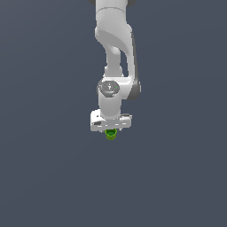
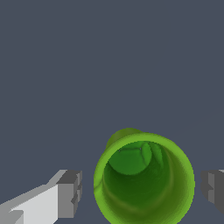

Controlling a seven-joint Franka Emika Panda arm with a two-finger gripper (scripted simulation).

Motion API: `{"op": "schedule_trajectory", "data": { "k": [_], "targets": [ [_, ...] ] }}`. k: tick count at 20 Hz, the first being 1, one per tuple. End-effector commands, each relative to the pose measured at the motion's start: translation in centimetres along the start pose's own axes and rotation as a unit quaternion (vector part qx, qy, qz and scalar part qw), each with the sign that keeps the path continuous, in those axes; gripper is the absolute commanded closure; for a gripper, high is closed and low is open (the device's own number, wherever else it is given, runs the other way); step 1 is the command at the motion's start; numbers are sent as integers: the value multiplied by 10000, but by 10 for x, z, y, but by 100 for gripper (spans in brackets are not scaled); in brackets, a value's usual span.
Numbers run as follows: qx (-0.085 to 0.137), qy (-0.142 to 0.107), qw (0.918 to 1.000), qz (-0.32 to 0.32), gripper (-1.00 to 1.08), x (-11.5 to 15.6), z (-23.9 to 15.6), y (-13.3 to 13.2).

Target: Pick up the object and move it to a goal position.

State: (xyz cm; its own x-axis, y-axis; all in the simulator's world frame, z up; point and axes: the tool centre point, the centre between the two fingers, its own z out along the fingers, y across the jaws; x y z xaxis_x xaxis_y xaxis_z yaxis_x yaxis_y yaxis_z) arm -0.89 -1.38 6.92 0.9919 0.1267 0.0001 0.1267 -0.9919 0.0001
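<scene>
The green cup (image 2: 144, 177) sits between the two fingers (image 2: 70, 193), its open mouth turned up toward the wrist, so its long axis runs roughly along the line of approach. The fingers are spread: in the wrist view there is a visible gap between the cup's rim and the grey pad on each side, so nothing is pinched yet. The cup looks fairly well centred between them, perhaps a little nearer one pad, though the far finger is cut off at the picture's edge. In the exterior view the cup (image 1: 111, 134) pokes out just beneath the white gripper (image 1: 111, 131), straight below the arm (image 1: 114, 40). The bench (image 1: 44, 177) is a plain, flat dark grey all round the cup, with nothing else near it. Judging from this, closing the fingers squarely on the cup's wall is what the lift turns on.
</scene>
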Motion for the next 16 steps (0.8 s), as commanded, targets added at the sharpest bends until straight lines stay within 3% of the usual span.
{"op": "schedule_trajectory", "data": {
  "k": [1,8,9,16],
  "targets": [
    [1,-2,10000,-5,-92,-1,13,0],
    [1,-1,10000,-11,-92,0,27,0],
    [1,-1,10000,-11,108,0,27,0],
    [1,-1,10000,-11,108,0,27,0]
  ]
}}
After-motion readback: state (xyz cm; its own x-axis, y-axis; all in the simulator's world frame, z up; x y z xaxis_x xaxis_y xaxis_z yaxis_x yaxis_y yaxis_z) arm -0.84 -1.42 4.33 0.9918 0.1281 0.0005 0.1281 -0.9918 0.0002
